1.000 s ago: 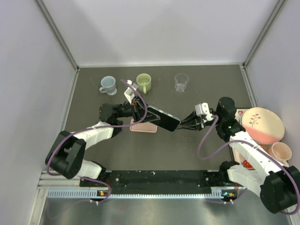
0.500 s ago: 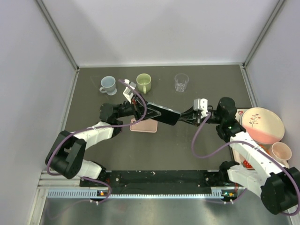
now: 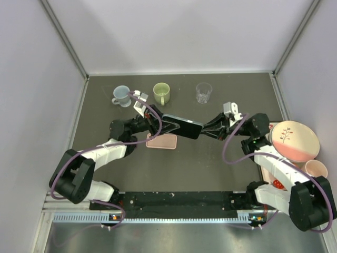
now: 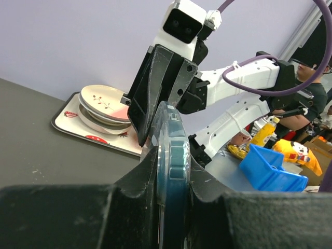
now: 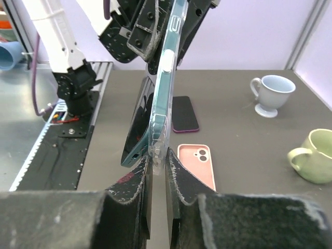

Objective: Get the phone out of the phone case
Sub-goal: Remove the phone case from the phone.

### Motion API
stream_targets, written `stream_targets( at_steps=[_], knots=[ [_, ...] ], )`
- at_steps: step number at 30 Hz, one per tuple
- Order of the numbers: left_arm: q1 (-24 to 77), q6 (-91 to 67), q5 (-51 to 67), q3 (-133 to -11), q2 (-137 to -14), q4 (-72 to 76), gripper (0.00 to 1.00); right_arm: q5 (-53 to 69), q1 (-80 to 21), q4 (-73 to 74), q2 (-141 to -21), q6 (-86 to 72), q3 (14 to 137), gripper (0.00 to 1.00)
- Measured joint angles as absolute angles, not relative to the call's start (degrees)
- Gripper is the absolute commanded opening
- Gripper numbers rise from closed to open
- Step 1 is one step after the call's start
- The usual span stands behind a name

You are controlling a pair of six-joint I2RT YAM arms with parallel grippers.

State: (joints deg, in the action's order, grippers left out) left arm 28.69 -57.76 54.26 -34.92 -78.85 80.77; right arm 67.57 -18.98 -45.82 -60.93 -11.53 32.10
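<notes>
A dark teal phone in a clear phone case hangs above the table between both arms. My left gripper is shut on its left end, and the teal edge sits pinched between the fingers. My right gripper is shut on the clear case's rim at the right end. In the right wrist view the phone's lower end stands away from the case, peeled out to the left.
A pink phone case and a dark phone lie on the table below. A blue mug, a green mug and a glass stand at the back. A tray with plates sits at the right.
Both grippers have carried the phone a little toward the back of the table. The right wrist has swung further back and turned. Both grips have held.
</notes>
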Motion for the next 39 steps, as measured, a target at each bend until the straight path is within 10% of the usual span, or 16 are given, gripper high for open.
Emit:
stream_targets(
  at_steps=[39],
  knots=[
    [31.62,-58.30,51.33,-30.50,-79.96,82.02,0.00,54.08,-28.29,-66.83,-70.15,-33.69,30.55,0.29]
  ],
)
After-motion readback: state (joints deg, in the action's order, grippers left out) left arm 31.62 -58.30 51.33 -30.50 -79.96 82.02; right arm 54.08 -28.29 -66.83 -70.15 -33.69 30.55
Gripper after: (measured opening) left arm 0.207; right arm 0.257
